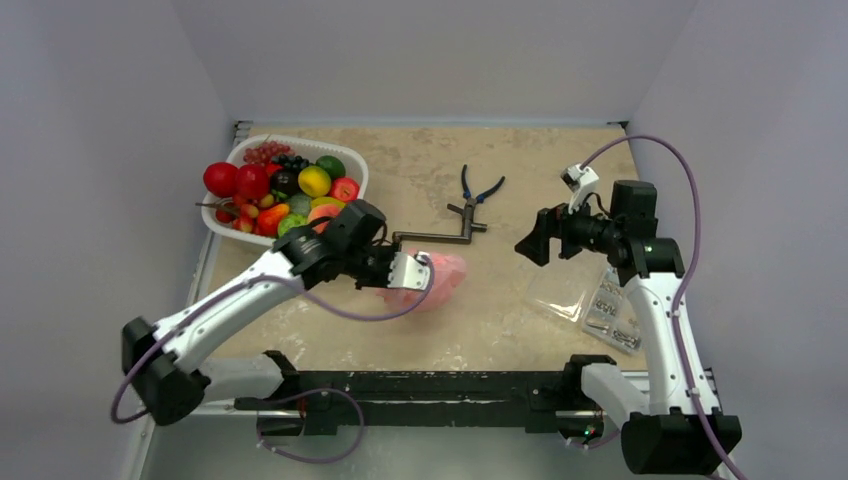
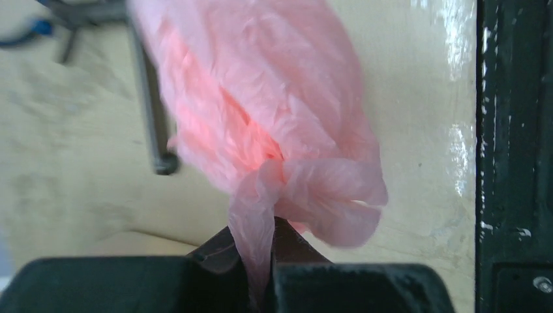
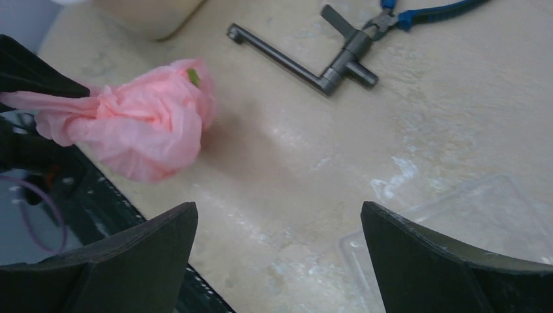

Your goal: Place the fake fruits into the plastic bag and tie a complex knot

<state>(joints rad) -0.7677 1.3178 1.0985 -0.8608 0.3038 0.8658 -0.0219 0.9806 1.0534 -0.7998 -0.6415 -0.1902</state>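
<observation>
The pink plastic bag [image 1: 440,280] hangs bunched over the table's middle, and a bit of green shows through its film [image 3: 193,77]. My left gripper [image 1: 412,272] is shut on a twisted pink tail of the bag [image 2: 257,225] beside the knot [image 2: 287,179]. More of the fake fruits [image 1: 285,190] fill a white basket [image 1: 352,166] at the back left. My right gripper [image 1: 533,246] hovers open to the right of the bag, with nothing between its fingers [image 3: 156,254].
Blue-handled pliers [image 1: 478,189] and a grey metal crank [image 1: 445,233] lie behind the bag. A clear box of metal hardware [image 1: 605,310] sits under the right arm. The black rail [image 1: 420,390] runs along the near edge.
</observation>
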